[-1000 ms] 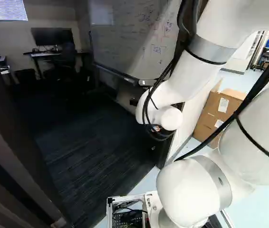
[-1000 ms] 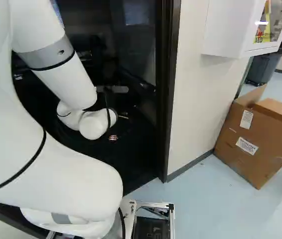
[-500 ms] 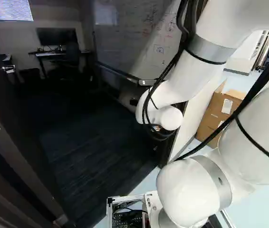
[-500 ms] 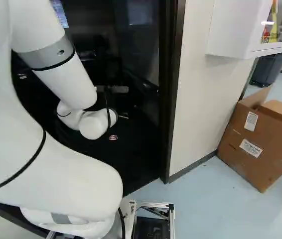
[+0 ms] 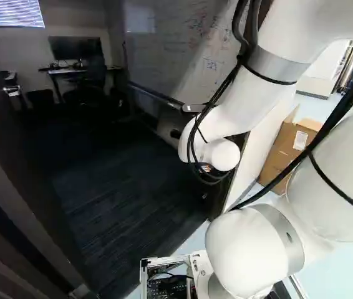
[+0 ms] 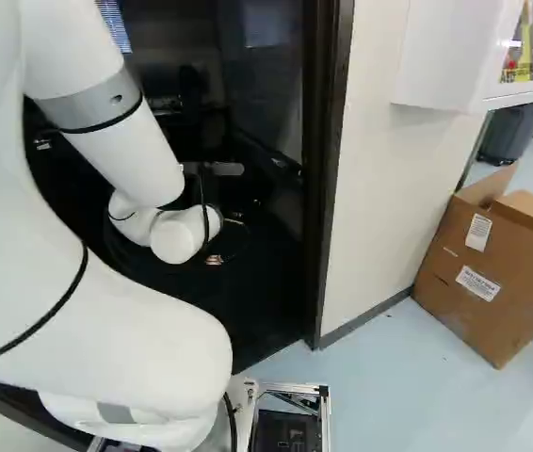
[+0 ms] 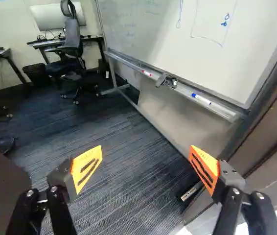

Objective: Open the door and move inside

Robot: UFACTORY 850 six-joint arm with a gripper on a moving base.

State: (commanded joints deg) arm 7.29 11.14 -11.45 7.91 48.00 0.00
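Note:
Mostly hidden behind the white wrist, my gripper (image 5: 206,167) shows only as a small orange patch in the left base view. In the wrist view the gripper (image 7: 146,164) stands open, nothing between its orange pads, above dark carpet. The dark door (image 5: 14,168) stands open at the left of the left base view, with a silver handle (image 5: 12,90) on its far part. The doorway's far-side frame (image 6: 328,179) rises right of the arm in the right base view; in the wrist view this frame (image 7: 270,122) is beside the right-hand finger.
Inside the room, a whiteboard (image 7: 177,44) with a marker tray runs along one side, and a desk (image 5: 70,70) and chair (image 7: 70,49) stand at the back. Outside, a cardboard box (image 6: 492,268) sits by the pale wall (image 6: 375,179), under a white cabinet (image 6: 450,56).
The base has turned slightly left: the doorway, wall and box have shifted rightward in both base views. Against the joint at the foot, the arm has not visibly moved.

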